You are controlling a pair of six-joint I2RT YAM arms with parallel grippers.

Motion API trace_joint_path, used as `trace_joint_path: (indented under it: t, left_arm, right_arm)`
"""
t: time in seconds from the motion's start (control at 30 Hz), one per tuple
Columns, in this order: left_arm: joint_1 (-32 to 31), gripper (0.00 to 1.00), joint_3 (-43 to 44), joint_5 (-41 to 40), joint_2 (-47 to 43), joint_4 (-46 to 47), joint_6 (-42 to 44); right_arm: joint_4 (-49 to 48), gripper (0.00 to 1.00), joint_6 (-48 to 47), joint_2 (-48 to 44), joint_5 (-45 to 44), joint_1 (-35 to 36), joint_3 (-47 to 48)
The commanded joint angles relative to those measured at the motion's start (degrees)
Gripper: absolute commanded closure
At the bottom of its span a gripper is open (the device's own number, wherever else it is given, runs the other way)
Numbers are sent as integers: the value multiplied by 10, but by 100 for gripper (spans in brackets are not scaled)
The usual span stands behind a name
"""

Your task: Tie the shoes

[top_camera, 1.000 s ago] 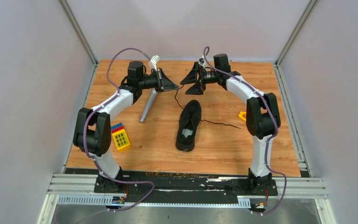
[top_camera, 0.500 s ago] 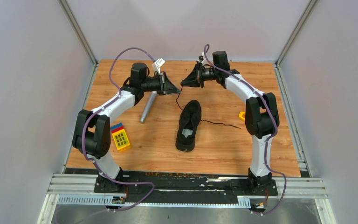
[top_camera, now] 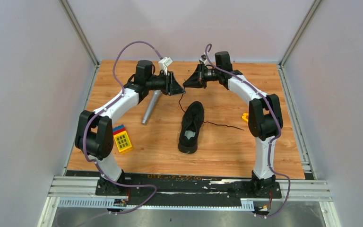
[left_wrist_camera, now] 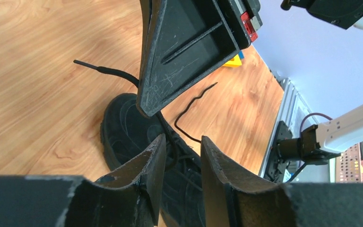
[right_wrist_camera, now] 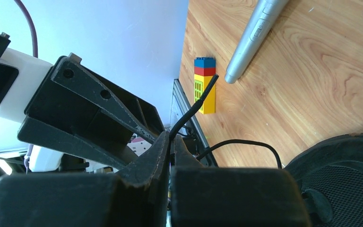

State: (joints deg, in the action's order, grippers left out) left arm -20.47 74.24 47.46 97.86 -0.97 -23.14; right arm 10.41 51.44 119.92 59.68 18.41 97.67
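The black shoe (top_camera: 191, 126) lies in the middle of the table, toe toward the back. One thin lace (top_camera: 180, 100) rises from it to my right gripper (top_camera: 185, 84), which is shut on it near the tip; in the right wrist view the lace end (right_wrist_camera: 196, 106) sticks out past the closed right gripper (right_wrist_camera: 170, 139). My left gripper (top_camera: 177, 88) hovers right beside it, tip to tip. In the left wrist view the left gripper (left_wrist_camera: 179, 146) stands open above the shoe (left_wrist_camera: 127, 127) with nothing between its fingers. The other lace (top_camera: 223, 126) trails loose on the wood to the right.
A silver microphone (top_camera: 150, 107) lies left of the shoe. A yellow block with red and blue bricks (top_camera: 122, 140) sits near the left arm's elbow. A small yellow piece (top_camera: 246, 117) lies by the right arm. Grey walls enclose the table.
The right gripper went from open to shut on the lace tip. The left gripper, shut on that lace before, has opened partway, letting it go.
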Motion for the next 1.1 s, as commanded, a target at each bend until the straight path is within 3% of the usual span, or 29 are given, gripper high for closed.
trace_joint_path:
  t: [0.0,0.27,0.33,0.43,0.53,0.57,0.6,0.63,0.67,0.77,0.87,0.97,1.07]
  left_arm:
    - [-9,60,21,-4,5,-10,48]
    - [-19,60,19,-20,10,-10,73]
    - [-21,70,22,-18,13,-5,73]
    - [-23,94,26,-16,17,1,72]
    - [-24,100,30,-15,19,0,73]
    - [-24,100,32,-16,15,-6,76]
    - [-24,100,32,-21,12,-10,84]
    - [-24,100,29,-26,4,-19,89]
    - [-24,100,26,-32,0,-23,97]
    - [-24,100,8,-41,-17,-35,99]
    - [-23,100,-4,-47,-28,-39,87]
    - [-24,100,-1,-53,-32,-48,82]
    - [-24,100,5,-58,-34,-57,79]
  right_arm:
    - [-13,100,-21,-26,-4,2,29]
    - [-10,100,-27,-32,0,2,33]
    - [-8,100,-29,-33,-1,2,32]
    - [-6,100,-33,-34,0,2,31]
    - [4,99,-49,-38,1,-1,30]
    - [20,88,-62,-47,-5,-6,29]
    - [42,65,-81,-62,-23,-15,21]
    - [63,49,-94,-83,-44,-26,5]
    - [86,39,-108,-104,-64,-39,-13]
    - [163,24,-152,-174,-152,-78,-73]
    - [260,26,-177,-227,-327,-89,-119]
    - [343,41,-114,-257,-470,-90,-179]
    - [366,42,-53,-264,-452,-89,-228]
